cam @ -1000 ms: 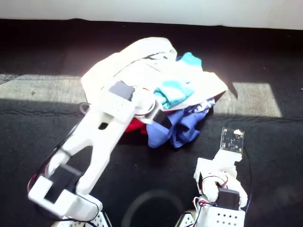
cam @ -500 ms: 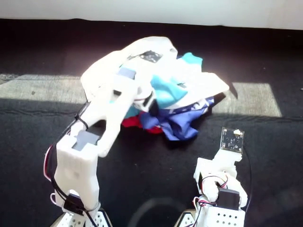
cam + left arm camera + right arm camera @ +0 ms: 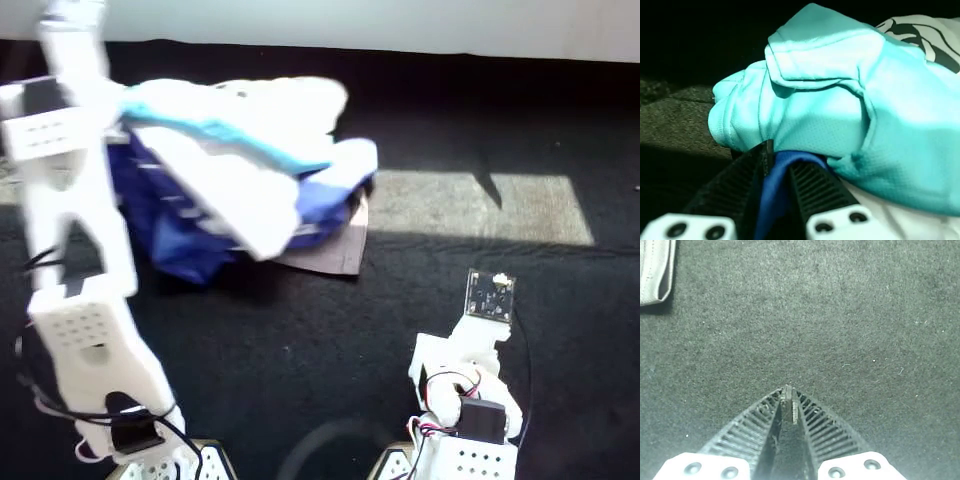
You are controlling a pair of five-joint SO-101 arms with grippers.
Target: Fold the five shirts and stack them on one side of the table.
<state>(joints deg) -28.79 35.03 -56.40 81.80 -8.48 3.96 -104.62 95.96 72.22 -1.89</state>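
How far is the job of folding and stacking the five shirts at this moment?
Done: nothing that I can see; the shirts are in one crumpled bundle, none folded or stacked. In hand: the left hand is shut on the blue shirt, with the turquoise shirt bunched against it. The right hand is shut, empty, above the table. Left: all folding and stacking.

The turquoise shirt (image 3: 840, 100) is one plain colour with a fine mesh texture. The blue shirt (image 3: 771, 200) is royal blue with white markings. The white shirt (image 3: 925, 30) carries black print. The beige garment (image 3: 335, 255) is unpatterned. The counter (image 3: 300, 360) is black.
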